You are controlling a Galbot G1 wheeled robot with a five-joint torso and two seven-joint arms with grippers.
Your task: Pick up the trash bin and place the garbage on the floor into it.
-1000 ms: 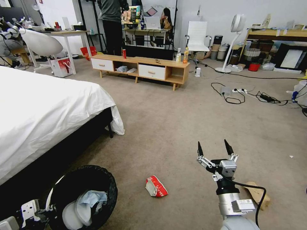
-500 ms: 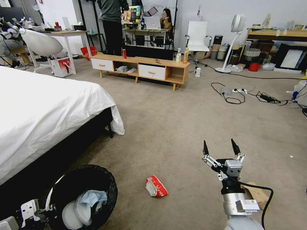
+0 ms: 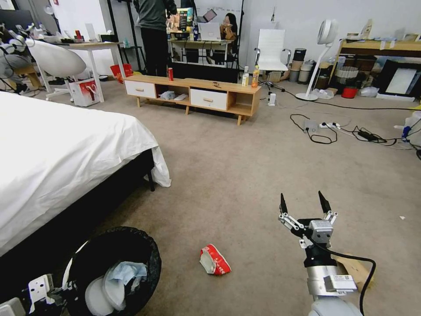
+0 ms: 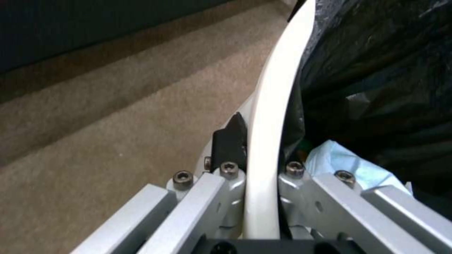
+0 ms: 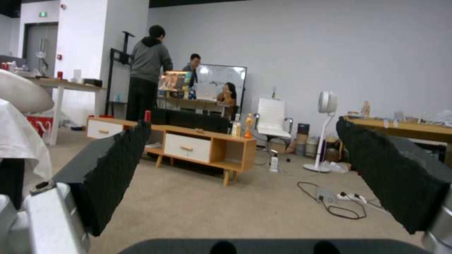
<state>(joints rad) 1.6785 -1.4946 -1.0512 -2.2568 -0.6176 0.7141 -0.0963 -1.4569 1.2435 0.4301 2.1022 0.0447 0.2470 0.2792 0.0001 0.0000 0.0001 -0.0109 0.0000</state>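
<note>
The trash bin (image 3: pixel 131 245), lined with a black bag, hangs at the lower left of the head view. A light blue mask (image 3: pixel 125 272) and white plastic bowls or lids lie inside it. My left gripper (image 3: pixel 46 292) is shut on its white rim (image 4: pixel 271 106), one finger (image 4: pixel 231 137) outside the wall. A red-and-white piece of garbage (image 3: pixel 215 260) lies on the floor (image 3: pixel 228 175). My right gripper (image 3: pixel 305 202) hovers open to its right, fingers (image 5: pixel 113 165) spread wide, nothing between them. A brown paper bag (image 3: pixel 356 270) lies partly hidden behind the right arm.
A white bed (image 3: pixel 57 158) fills the left side. A low wooden cabinet (image 3: pixel 193 94) stands at the back with a tall red can (image 3: pixel 170 73) and drink bottles (image 3: pixel 254 77). Cables and a power strip (image 3: pixel 326 129) lie at the right rear, near a standing fan (image 3: pixel 322 57).
My right gripper has shifted a little to the right, still open. The left gripper and the bin have stayed put.
</note>
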